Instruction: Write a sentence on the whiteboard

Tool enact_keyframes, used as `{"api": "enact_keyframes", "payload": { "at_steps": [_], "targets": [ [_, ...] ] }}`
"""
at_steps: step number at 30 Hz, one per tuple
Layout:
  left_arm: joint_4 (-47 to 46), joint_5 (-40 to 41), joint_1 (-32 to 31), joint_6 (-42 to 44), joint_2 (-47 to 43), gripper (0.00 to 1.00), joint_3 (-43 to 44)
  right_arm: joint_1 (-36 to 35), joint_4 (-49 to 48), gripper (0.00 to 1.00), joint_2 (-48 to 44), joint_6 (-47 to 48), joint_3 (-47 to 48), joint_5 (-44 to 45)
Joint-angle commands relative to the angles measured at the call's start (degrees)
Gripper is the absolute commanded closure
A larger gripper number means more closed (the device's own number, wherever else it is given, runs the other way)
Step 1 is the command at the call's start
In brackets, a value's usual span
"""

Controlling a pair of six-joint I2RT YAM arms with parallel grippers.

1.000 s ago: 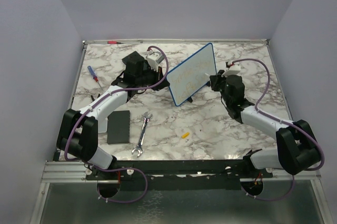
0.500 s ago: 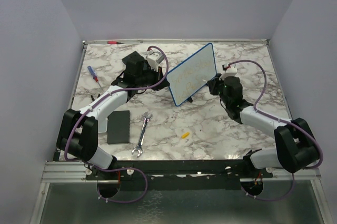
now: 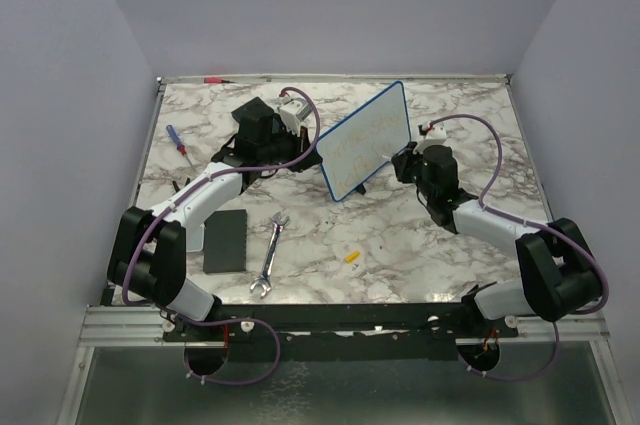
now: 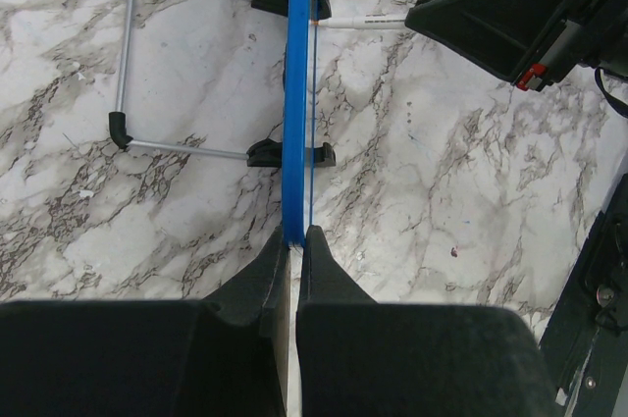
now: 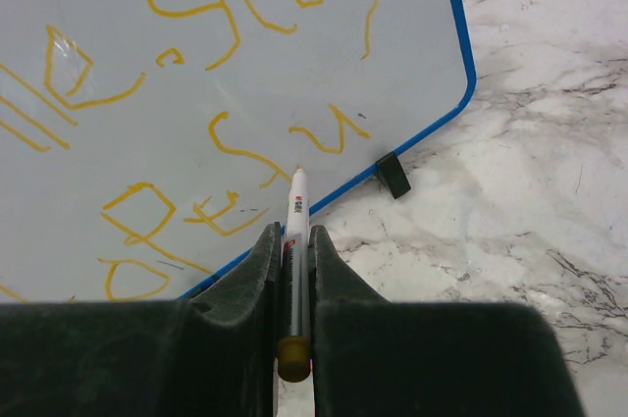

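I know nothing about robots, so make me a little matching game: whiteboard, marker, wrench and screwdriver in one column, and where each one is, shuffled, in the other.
Things:
1. whiteboard
2. marker
3. wrench
4. screwdriver

Places:
A. clamped in the right gripper, tip at the whiteboard
B. lying near the left edge of the table
C. standing on its feet, rim pinched by the left gripper
D. lying flat beside the black pad

Pairs: 1-C, 2-A, 3-D, 4-B

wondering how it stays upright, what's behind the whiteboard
Behind the whiteboard, the left wrist view shows a thin wire stand with black caps resting on the marble table. From above the board covers it.
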State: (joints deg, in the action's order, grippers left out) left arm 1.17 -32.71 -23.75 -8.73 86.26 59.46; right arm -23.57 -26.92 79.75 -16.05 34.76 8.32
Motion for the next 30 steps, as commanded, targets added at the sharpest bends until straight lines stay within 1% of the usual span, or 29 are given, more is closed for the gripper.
{"api": "enact_keyframes", "payload": {
  "at_steps": [1, 16, 30],
  "targets": [
    [3.07, 0.63, -0.43, 1.38, 0.73, 1.0, 0.22, -0.26, -1.02, 0.99, 0.94, -0.29, 0.22, -1.35],
    [3.2, 0.58, -0.47, 1.37, 0.59, 1.0, 0.22, -0.93, -2.59, 0.99, -0.68, 0.43, -0.77, -3.71],
    [3.09, 0.54, -0.48, 1.29, 0.67, 1.0, 0.22, -1.6, -2.64, 0.99, -1.72, 1.18, -1.36, -3.77]
  ]
}}
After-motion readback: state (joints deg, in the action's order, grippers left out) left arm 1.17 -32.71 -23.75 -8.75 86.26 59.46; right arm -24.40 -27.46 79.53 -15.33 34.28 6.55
